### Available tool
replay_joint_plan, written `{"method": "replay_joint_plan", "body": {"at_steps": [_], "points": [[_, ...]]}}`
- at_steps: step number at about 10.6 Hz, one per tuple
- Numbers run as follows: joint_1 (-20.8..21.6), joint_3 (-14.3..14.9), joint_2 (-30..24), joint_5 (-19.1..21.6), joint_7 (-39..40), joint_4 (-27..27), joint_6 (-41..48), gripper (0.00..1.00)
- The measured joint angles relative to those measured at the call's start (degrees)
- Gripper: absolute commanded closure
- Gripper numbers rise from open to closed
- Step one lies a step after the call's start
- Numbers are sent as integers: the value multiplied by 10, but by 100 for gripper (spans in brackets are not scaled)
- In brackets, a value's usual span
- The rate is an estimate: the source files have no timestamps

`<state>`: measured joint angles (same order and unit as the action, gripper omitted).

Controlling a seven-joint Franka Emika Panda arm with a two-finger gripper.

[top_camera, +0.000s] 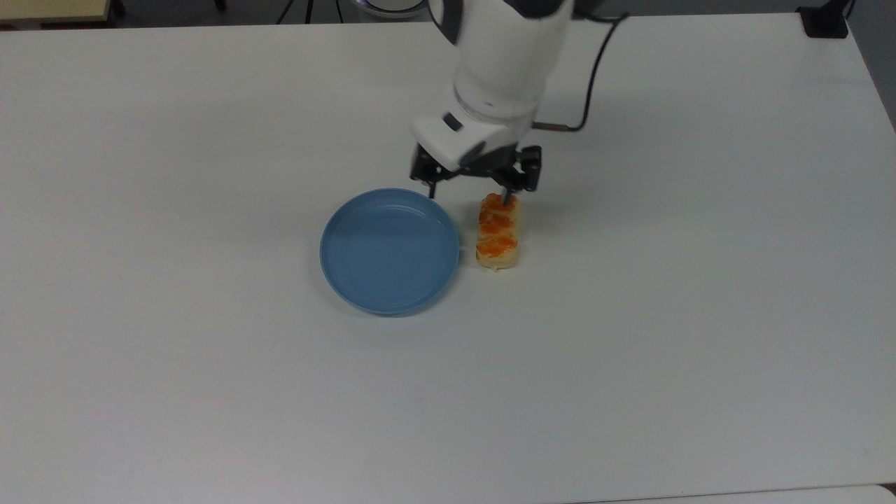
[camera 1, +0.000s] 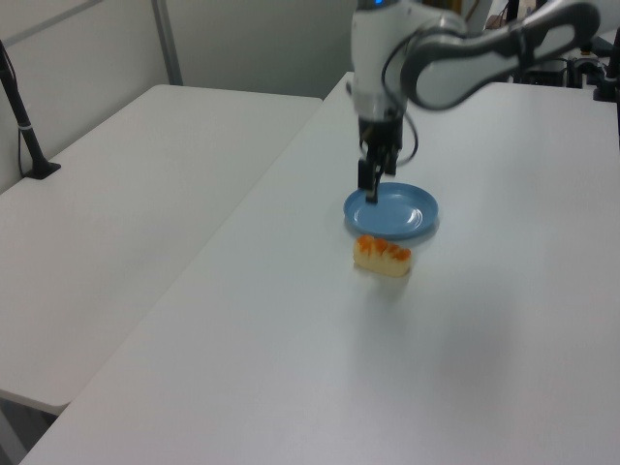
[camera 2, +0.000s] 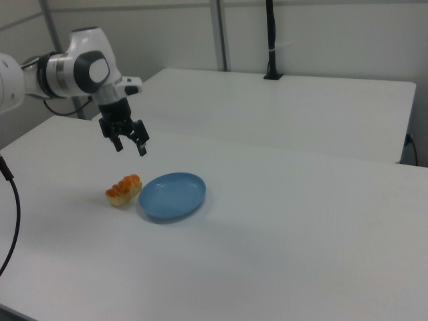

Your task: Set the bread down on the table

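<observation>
The bread point(top_camera: 498, 232) is a small pale-yellow roll with orange-brown patches. It lies flat on the white table point(top_camera: 210, 140), just off the blue plate's rim on the top view's right. My gripper point(top_camera: 467, 190) is open, with nothing between its fingers, and hangs in the air above the roll's far end. In the left view the bread point(camera 1: 382, 256) rests in front of the plate, with the gripper point(camera 1: 370, 194) raised over the plate's far left edge. From the right view, the gripper point(camera 2: 130, 148) hovers well above the bread point(camera 2: 124, 189), its fingers spread apart.
A round blue plate point(top_camera: 389, 250) with nothing on it sits beside the bread. A black cable point(top_camera: 595, 63) trails from the wrist. A black clamp point(top_camera: 826, 21) sits at the table's far right corner. A second white table point(camera 1: 116, 213) stands alongside.
</observation>
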<state>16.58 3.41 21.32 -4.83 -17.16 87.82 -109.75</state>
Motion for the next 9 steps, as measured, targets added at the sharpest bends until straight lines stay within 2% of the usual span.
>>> {"method": "replay_joint_plan", "body": {"at_steps": [3, 5, 9], "points": [[-54, 1, -82, 1, 80, -4, 97, 0], [-85, 1, -138, 1, 97, -3, 149, 0], [-117, 1, -179, 14, 99, 1, 175, 0]]}}
